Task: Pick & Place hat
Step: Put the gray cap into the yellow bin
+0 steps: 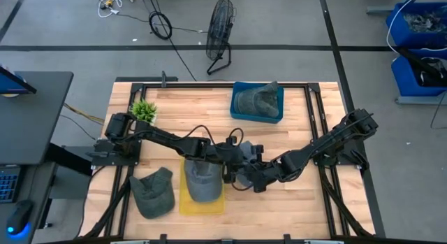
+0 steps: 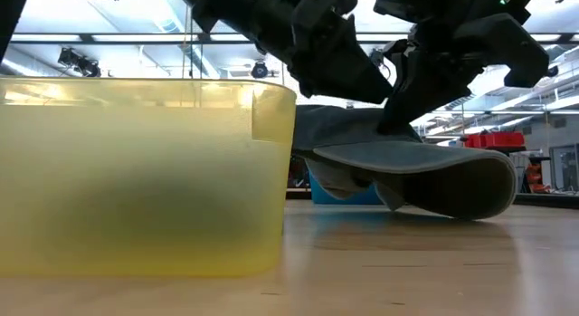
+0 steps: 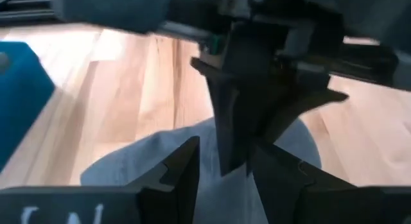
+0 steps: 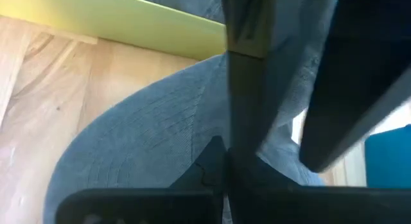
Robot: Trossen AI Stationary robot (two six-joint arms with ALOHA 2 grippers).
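Grey denim, that is what both arms meet over: a hat [image 1: 241,160] held just beside the yellow bin [image 1: 202,196], on the side toward the right arm, near the middle of the worktop [image 1: 293,125]. In the low view its brim [image 2: 425,171] hangs slightly above the wood, tilted, with the crown lifted, so the hat seems carried rather than resting.

The left gripper [image 1: 234,156] reaches in from the bin side and the right gripper [image 1: 257,175] from the opposite side; they meet over the hat, almost touching. The right wrist view shows that arm's jaws together on a fold of the brim [image 4: 160,140]. The left wrist view looks over the cloth [image 3: 128,166] at the right gripper; its own fingers [image 3: 183,169] stand a little apart with cloth under them, but whether they pinch it I cannot tell.

The hat's long axis runs crown to brim, roughly along the bin wall, and the bin opening lies on the left arm's side. Another hat [image 1: 200,180] already fills that bin. A third hat [image 1: 154,194] lies on the worktop on the left arm's side of the bin, and a fourth [image 1: 255,101] sits in the blue bin [image 1: 236,111] at the far edge.

My judgement: the left arm is nearer the yellow bin, so the placing probably falls to it.
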